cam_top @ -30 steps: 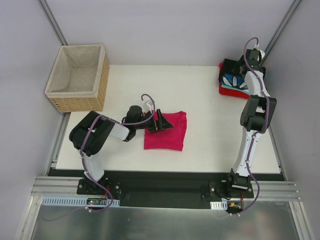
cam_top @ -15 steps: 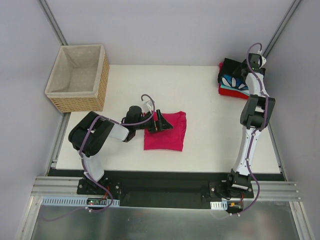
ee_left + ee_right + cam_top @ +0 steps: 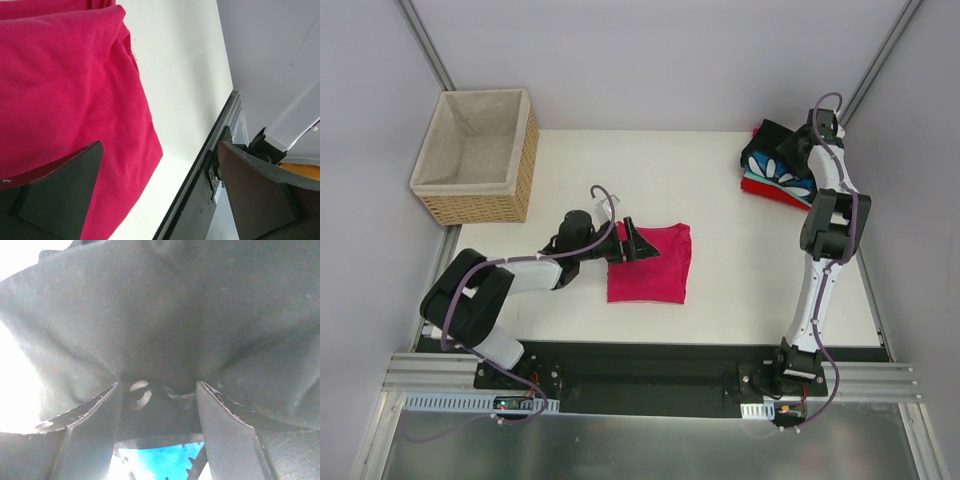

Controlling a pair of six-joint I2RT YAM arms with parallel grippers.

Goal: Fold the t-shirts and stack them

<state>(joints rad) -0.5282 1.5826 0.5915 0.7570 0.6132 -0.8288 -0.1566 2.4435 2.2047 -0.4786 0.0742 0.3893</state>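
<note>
**Folded pink shirt ready to be joined to the stack**

The pink t-shirt (image 3: 658, 268) is seen folded into a rough rectangle near the middle of the table (image 3: 740, 290). It lies well apart from the stack (image 3: 778, 172) of black, blue-petalled and red shirts at the far right corner. The left gripper (image 3: 638, 243) is raised at the shirt's left edge, with its fingers spread wide and nothing held between them. In the wrist view one finger (image 3: 55, 190) is seen over the pink cloth and the other beyond the shirt's edge. The right gripper (image 3: 158, 385) is buried in the top of the stack. Its fingers stand partly apart with black cloth (image 3: 165, 315) bunched across the gap, and whether that cloth is pinched cannot be told.

The folding is judged done and the stacking is the step in hand.

- **Grip:** The shirt's folded edge should be taken in one bite with every layer included. The lower finger should be slid between cloth and table before the jaws are closed.
- **Depth:** The grip is best made deep on the fold, not at a corner, so that the rectangle is not pulled out of shape.
- **Carry:** The shirt should be lifted only just clear of the table and carried low, so that the free layers are not let fall open.
- **Placing:** It should be laid squarely on the black top shirt, edges matched, and released only once it is flat.

On the right side, the black layer risks being dragged askew if it is tugged, so the stack should be handled as a whole or left alone.
</note>
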